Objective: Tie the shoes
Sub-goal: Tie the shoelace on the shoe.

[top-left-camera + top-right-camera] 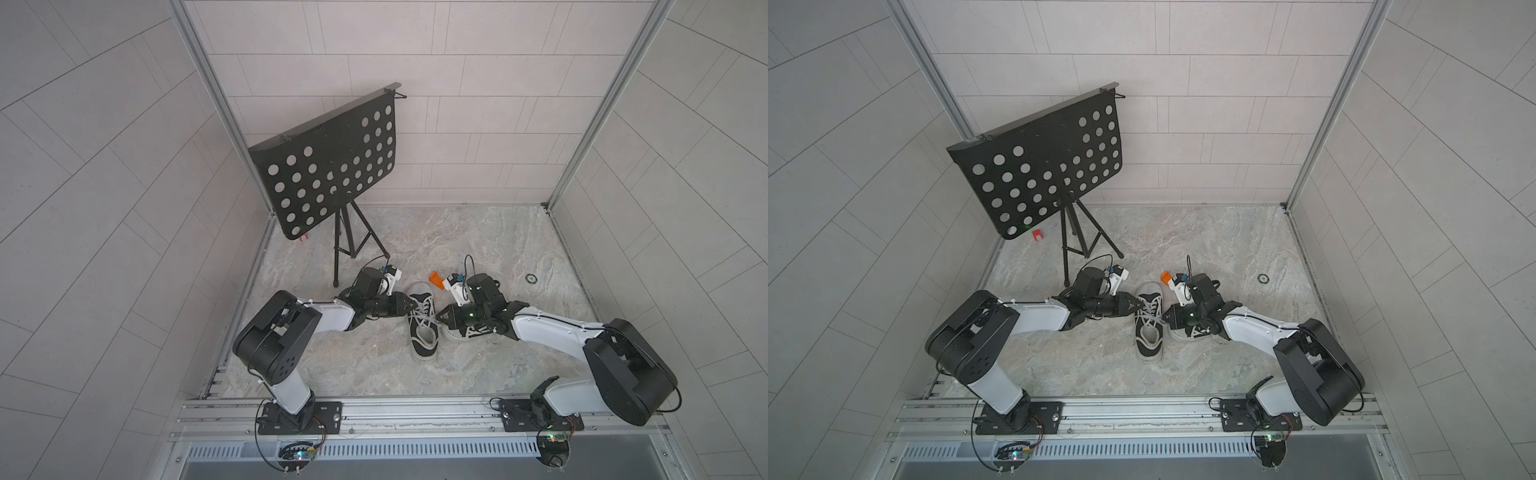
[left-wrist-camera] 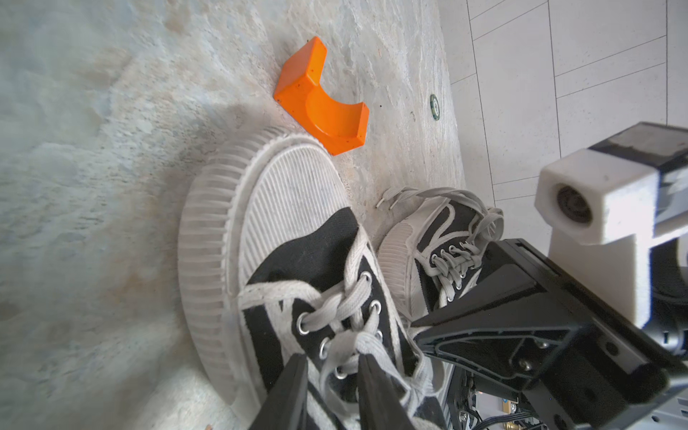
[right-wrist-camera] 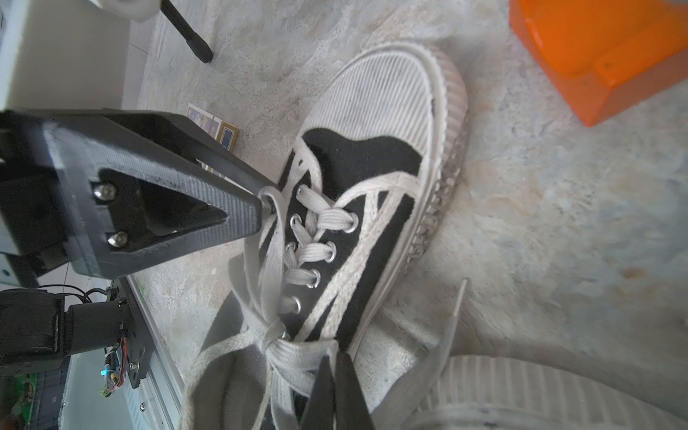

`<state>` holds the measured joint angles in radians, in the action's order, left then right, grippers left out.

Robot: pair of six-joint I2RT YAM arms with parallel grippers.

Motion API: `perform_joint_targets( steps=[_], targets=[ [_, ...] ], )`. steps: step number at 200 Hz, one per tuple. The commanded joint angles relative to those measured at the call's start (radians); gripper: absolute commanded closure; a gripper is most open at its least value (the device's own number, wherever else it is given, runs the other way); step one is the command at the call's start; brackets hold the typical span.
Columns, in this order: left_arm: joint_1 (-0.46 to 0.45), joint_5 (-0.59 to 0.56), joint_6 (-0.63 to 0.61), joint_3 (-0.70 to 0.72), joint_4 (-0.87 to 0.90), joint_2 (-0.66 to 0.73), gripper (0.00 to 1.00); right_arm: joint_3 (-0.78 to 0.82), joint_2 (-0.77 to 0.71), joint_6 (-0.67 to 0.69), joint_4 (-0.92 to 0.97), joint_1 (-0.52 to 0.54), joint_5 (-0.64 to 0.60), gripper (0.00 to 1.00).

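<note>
Two black canvas shoes lie on the stone floor. The middle shoe [image 1: 423,332] points its toe to the back, and its whitish laces [image 2: 346,309] are crossed into a knot [image 3: 277,335]. My left gripper [image 2: 333,359] comes in from the left, its jaws narrowly apart with the laces between them. From the right, my right gripper [image 3: 334,359] is shut on a lace loop beside the knot. The other shoe [image 1: 465,334] lies mostly hidden under my right arm. In both top views the two grippers, left [image 1: 1139,306] and right [image 1: 1165,318], face each other across the middle shoe.
An orange block [image 1: 434,279] lies just beyond the middle shoe's toe. A black perforated music stand [image 1: 328,166] on a tripod [image 1: 345,245] stands at the back left. A small ring [image 1: 531,278] lies on the floor to the right, and a card [image 3: 216,126] lies near the left gripper.
</note>
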<state>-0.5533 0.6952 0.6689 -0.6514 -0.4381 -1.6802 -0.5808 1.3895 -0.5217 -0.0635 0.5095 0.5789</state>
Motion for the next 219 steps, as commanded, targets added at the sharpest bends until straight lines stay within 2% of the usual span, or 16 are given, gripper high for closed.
perform_joint_targets(
  steps=[1, 29, 67, 142, 177, 180, 189, 198, 206, 219],
  targets=[
    [-0.008, 0.026, 0.009, -0.016, -0.025, -0.01, 0.7, 0.016, 0.0, 0.002, -0.005, -0.002, 0.001, 0.99],
    [-0.007, 0.003, 0.008, 0.009, -0.032, 0.027, 0.89, 0.019, -0.01, 0.002, 0.001, -0.001, -0.012, 0.99],
    [0.011, -0.087, -0.005, 0.067, 0.026, 0.115, 0.99, 0.028, -0.043, 0.009, 0.05, -0.012, -0.056, 1.0],
    [0.108, -0.151, 0.024, 0.186, 0.037, 0.189, 1.0, 0.077, -0.092, -0.003, 0.07, -0.077, -0.062, 1.0],
    [0.106, -0.097, 0.026, 0.184, 0.016, 0.182, 1.0, 0.074, -0.083, -0.029, 0.005, -0.068, 0.014, 1.0],
    [0.105, -0.089, 0.024, 0.182, 0.016, 0.182, 0.98, 0.073, -0.08, -0.03, -0.002, -0.066, 0.027, 0.98],
    [0.102, -0.07, 0.019, 0.179, 0.019, 0.185, 0.84, 0.066, -0.071, -0.033, -0.015, -0.056, 0.059, 0.82],
    [0.1, -0.065, 0.014, 0.18, 0.024, 0.194, 0.62, 0.059, -0.058, -0.035, -0.027, -0.046, 0.085, 0.65],
    [0.1, -0.063, 0.005, 0.184, 0.031, 0.212, 0.47, 0.055, -0.045, -0.039, -0.039, -0.035, 0.098, 0.52],
    [0.099, -0.067, -0.017, 0.187, 0.062, 0.247, 0.34, 0.052, -0.029, -0.046, -0.063, -0.017, 0.101, 0.39]
  ],
)
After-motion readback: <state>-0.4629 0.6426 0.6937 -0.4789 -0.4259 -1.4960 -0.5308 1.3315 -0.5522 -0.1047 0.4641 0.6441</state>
